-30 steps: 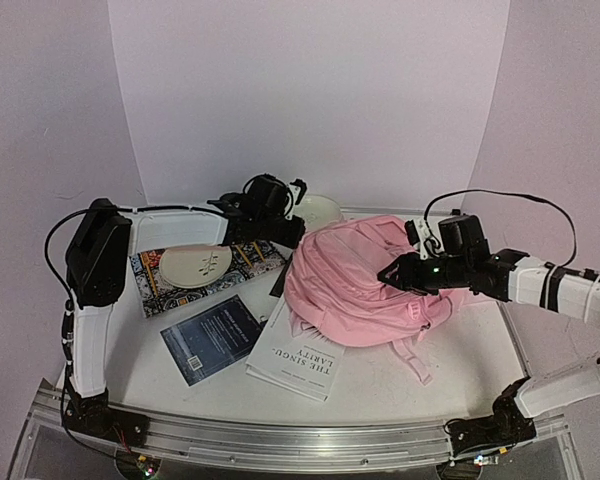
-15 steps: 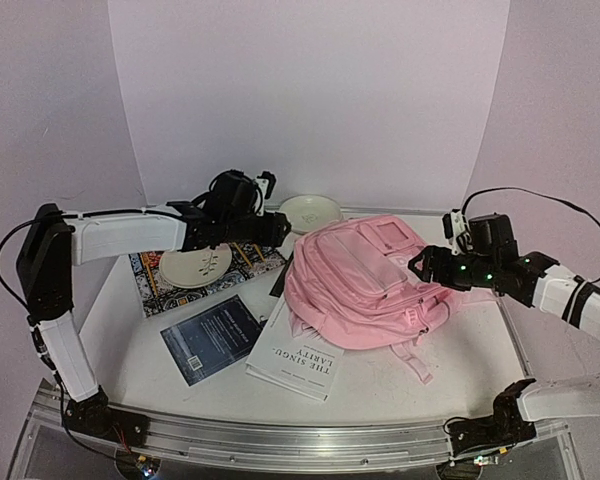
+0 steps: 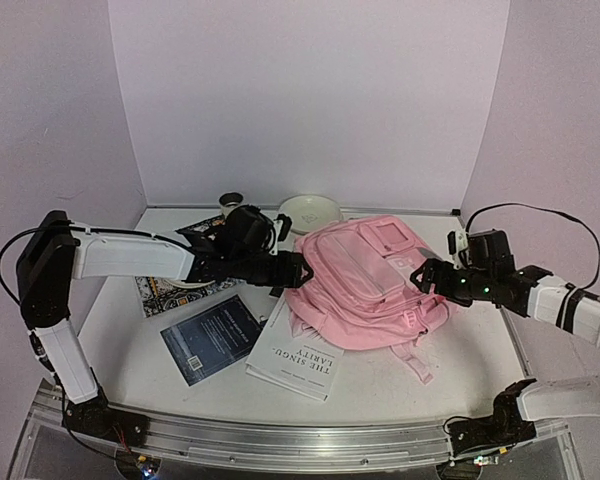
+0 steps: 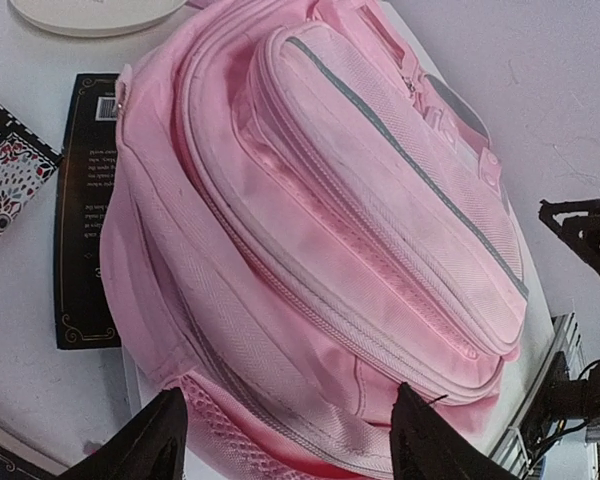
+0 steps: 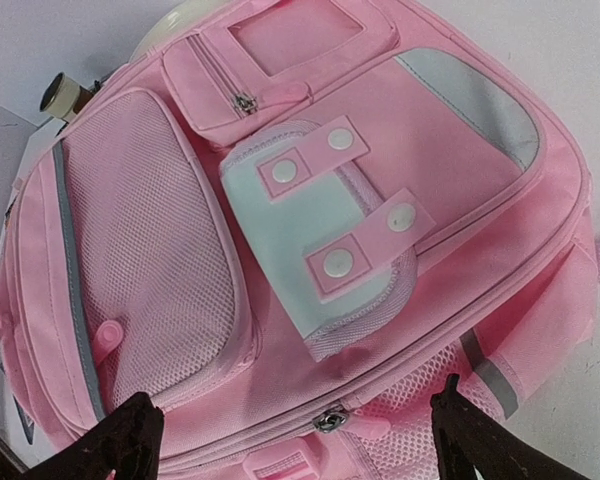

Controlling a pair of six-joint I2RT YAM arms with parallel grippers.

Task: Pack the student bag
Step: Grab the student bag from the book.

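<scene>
The student bag (image 3: 365, 285) lies on its back in the middle of the table (image 3: 460, 350), front pockets up, its left side resting over a white book (image 3: 300, 350) and a black book (image 4: 85, 210). It looks soft and slack, probably light while it is so flat, so I think it will sag and fold if it is lifted by one corner. The zipper pulls, the straps or a pinch of the thick seam along the edge seem better places to hold than the smooth front panel. The left gripper (image 3: 298, 270) is at the bag's left edge with its fingers wide apart and nothing between them. The right gripper (image 3: 425, 277) is at the right edge, also spread wide and holding nothing. Whether either one touches the cloth, I cannot tell. Compared with a second ago, the left arm has come down from the back, near the bowl (image 3: 310, 210), to the bag. The right gripper has drawn back from the middle of the bag to its side. Both pairs of fingers have opened, and the bag itself has hardly moved.
</scene>
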